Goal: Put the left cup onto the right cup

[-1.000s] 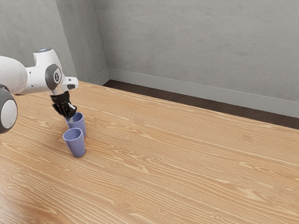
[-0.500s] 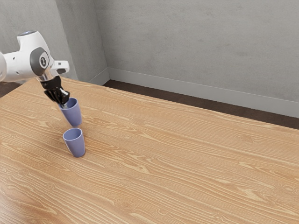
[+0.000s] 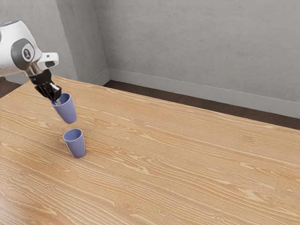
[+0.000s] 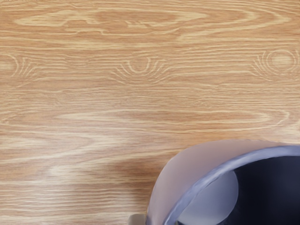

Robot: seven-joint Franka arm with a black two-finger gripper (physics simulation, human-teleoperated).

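Observation:
A blue cup (image 3: 65,108) hangs tilted in the air above the wooden table (image 3: 178,154), held at its rim by my black gripper (image 3: 55,97), which is shut on it. A second blue cup (image 3: 75,143) stands upright on the table just below and slightly toward the exterior view's right of the held one. In the wrist view the held cup (image 4: 225,183) looms large and blurred under my hand, with bare wood grain beyond it.
Grey walls (image 3: 197,42) with a pale baseboard (image 3: 201,91) rise behind the table's far edge. A strip of dark floor (image 3: 211,104) runs between table and wall. Wide bare tabletop stretches toward the exterior view's right.
My gripper has lifted the held cup off the table, up and toward the exterior view's left, tilting it. The standing cup has not moved.

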